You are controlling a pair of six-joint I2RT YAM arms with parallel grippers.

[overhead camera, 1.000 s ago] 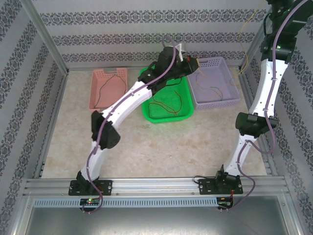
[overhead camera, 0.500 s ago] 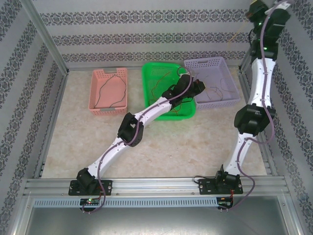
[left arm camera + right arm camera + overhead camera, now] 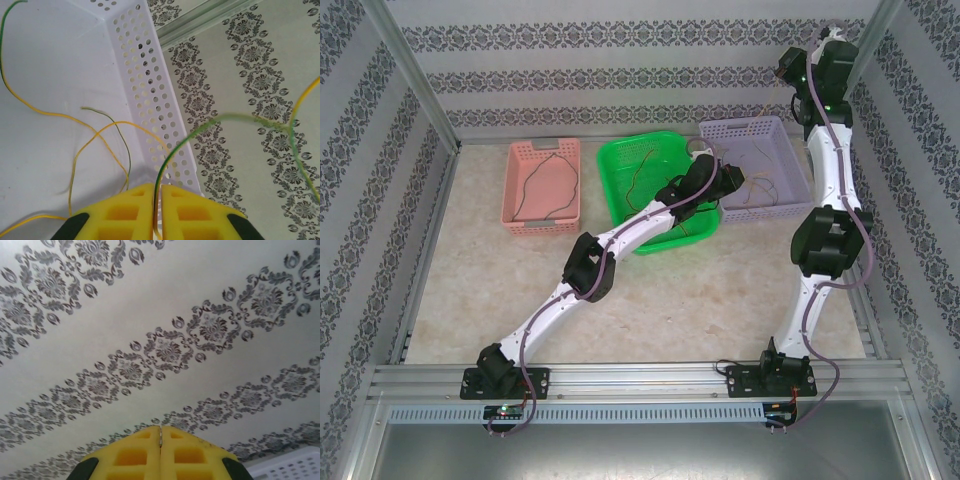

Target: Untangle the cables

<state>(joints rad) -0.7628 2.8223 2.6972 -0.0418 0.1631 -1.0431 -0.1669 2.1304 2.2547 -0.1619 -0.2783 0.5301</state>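
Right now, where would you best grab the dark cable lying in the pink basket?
From straight above, pinching across one side run of the dark cable: it lies flat, looped and alone, and the pink basket has walls likely blocking sideways approach.

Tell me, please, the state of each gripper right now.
Left gripper: slightly open and still opening around a green-yellow cable.
Right gripper: closed; a held cable cannot be told.

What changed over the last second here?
The left hand came down from above the green basket to the purple basket's left edge, now starting to open around a green-and-yellow cable. The right hand swung in from the far right corner, shut and high. The green basket turned slightly. The pink basket stayed put.
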